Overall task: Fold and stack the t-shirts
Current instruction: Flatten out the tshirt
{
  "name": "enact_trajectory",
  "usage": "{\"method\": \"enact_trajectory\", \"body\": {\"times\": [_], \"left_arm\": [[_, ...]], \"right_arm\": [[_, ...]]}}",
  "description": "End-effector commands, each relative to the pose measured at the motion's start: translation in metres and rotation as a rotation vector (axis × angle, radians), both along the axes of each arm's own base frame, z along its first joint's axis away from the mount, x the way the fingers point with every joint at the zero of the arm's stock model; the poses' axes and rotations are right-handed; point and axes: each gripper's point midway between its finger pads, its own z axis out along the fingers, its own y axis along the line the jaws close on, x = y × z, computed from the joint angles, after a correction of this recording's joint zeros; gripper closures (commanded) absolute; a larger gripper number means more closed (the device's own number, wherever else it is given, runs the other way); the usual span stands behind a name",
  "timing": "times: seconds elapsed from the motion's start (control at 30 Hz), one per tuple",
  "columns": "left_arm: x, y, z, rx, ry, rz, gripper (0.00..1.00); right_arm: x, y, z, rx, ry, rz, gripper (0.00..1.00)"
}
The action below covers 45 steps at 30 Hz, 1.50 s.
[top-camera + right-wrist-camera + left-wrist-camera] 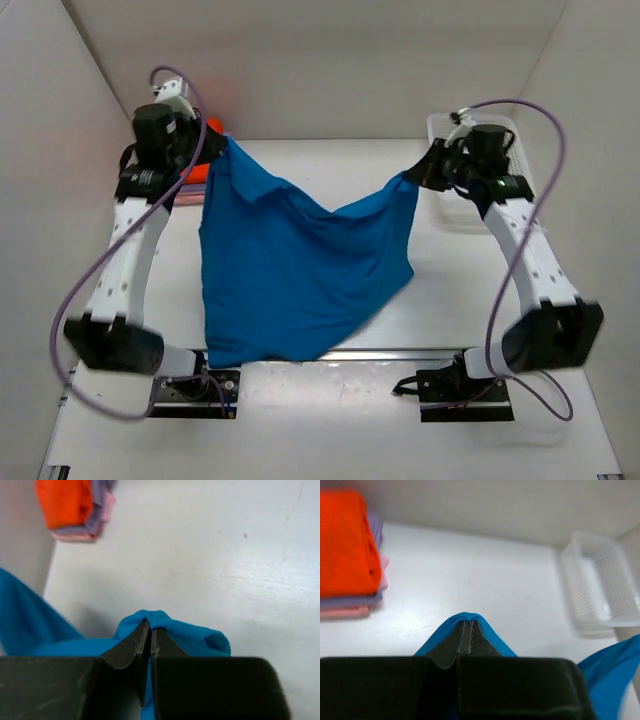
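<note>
A plain bright blue short-sleeved cloth t-shirt (290, 270) hangs spread between the two arms above the middle of the white table (440, 300). The left gripper (465, 625) is clenched on a fold of the blue cloth at the shirt's far left corner, its dark fingers pressed together with fabric bunched around the tips. The right gripper (150, 627) is likewise pinched tight on a bunched fold at the far right corner. The cloth sags in a dip between the two grips, and its lower edge drapes toward the near edge of the table, seemingly resting there. At the far left lies a stack of folded tees: a bright orange t-shirt (345, 540) on top, a lavender t-shirt (350, 600) beneath it and a pink t-shirt (342, 612) at the bottom. A white plastic mesh basket (600, 585) sits at the far right.
</note>
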Motion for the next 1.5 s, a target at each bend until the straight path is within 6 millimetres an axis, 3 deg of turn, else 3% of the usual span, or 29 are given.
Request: {"method": "enact_trajectory", "body": {"times": [0.0,0.07,0.13,0.17,0.2,0.27,0.33,0.37,0.4,0.43,0.47,0.5,0.57,0.6,0.67,0.7,0.73,0.8,0.83,0.87,0.93,0.97,1.07,1.13,1.27,1.43,1.47], "left_arm": [[0.024,0.007,0.002,0.020,0.040,0.001,1.00],[0.045,0.016,0.014,0.021,0.013,0.018,1.00],[0.050,0.020,0.065,0.008,-0.094,0.035,1.00],[0.049,0.029,0.091,0.017,-0.138,0.050,1.00],[0.045,0.029,0.096,0.009,-0.127,0.052,1.00],[0.033,0.033,0.143,0.011,-0.226,0.058,1.00],[0.020,0.031,0.157,-0.005,-0.275,0.044,1.00],[0.010,0.030,0.153,-0.011,-0.268,0.037,1.00],[0.000,0.029,0.160,-0.009,-0.296,0.035,1.00],[0.002,0.030,0.147,-0.005,-0.276,0.041,1.00],[0.000,0.031,0.129,0.002,-0.236,0.043,1.00],[-0.008,0.029,0.124,-0.002,-0.226,0.032,1.00],[-0.012,0.027,0.077,-0.001,-0.125,0.021,1.00],[-0.024,0.022,0.078,-0.004,-0.146,0.007,1.00],[-0.038,0.015,0.017,-0.040,-0.033,-0.011,1.00],[-0.053,0.008,-0.005,-0.063,-0.007,-0.035,1.00],[-0.060,0.006,-0.014,-0.070,0.001,-0.041,1.00],[-0.093,-0.006,-0.067,-0.084,0.090,-0.076,1.00],[-0.127,-0.021,-0.127,-0.102,0.208,-0.116,1.00],[-0.138,-0.025,-0.136,-0.112,0.213,-0.136,1.00],[-0.164,-0.038,-0.202,-0.148,0.354,-0.198,1.00],[-0.178,-0.045,-0.220,-0.171,0.399,-0.237,1.00],[-0.205,-0.042,-0.268,-0.182,0.520,-0.223,1.00],[-0.215,-0.042,-0.274,-0.189,0.530,-0.229,1.00],[-0.233,-0.046,-0.289,-0.208,0.548,-0.245,1.00],[-0.214,-0.041,-0.280,-0.224,0.496,-0.209,1.00],[-0.202,-0.039,-0.266,-0.222,0.465,-0.195,1.00]], "right_arm": [[0.028,0.002,0.013,-0.101,-0.050,0.016,1.00],[0.050,0.001,0.019,-0.131,-0.061,-0.001,1.00],[0.061,0.000,0.066,-0.151,-0.163,-0.032,1.00],[0.064,0.003,0.078,-0.162,-0.192,-0.034,1.00],[0.063,0.001,0.104,-0.174,-0.247,-0.066,1.00],[0.053,-0.005,0.156,-0.161,-0.359,-0.092,1.00],[0.051,-0.016,0.170,-0.111,-0.359,-0.092,1.00],[0.051,-0.028,0.178,-0.092,-0.364,-0.094,1.00],[0.056,-0.042,0.174,-0.083,-0.343,-0.119,1.00],[0.053,-0.035,0.168,-0.070,-0.321,-0.067,1.00],[0.059,-0.057,0.157,-0.062,-0.288,-0.103,1.00],[0.056,-0.062,0.153,-0.042,-0.272,-0.080,1.00],[0.056,-0.066,0.110,0.002,-0.163,-0.036,1.00],[0.051,-0.066,0.102,0.025,-0.140,-0.005,1.00],[0.039,-0.062,0.041,0.068,0.015,0.046,1.00],[0.031,-0.060,0.030,0.065,0.034,0.060,1.00],[0.020,-0.058,-0.006,0.069,0.119,0.063,1.00],[-0.016,-0.048,-0.064,0.081,0.236,0.069,1.00],[-0.056,-0.040,-0.122,0.073,0.352,0.059,1.00],[-0.068,-0.036,-0.129,0.069,0.361,0.062,1.00],[-0.105,-0.029,-0.181,0.072,0.488,0.050,1.00],[-0.122,-0.027,-0.200,0.087,0.550,0.046,1.00],[-0.153,-0.025,-0.228,0.067,0.640,0.020,1.00],[-0.171,-0.029,-0.244,0.035,0.696,-0.012,1.00],[-0.190,-0.034,-0.254,0.060,0.728,-0.042,1.00],[-0.183,-0.048,-0.251,0.052,0.731,-0.116,1.00],[-0.180,-0.050,-0.247,0.069,0.728,-0.117,1.00]]}}
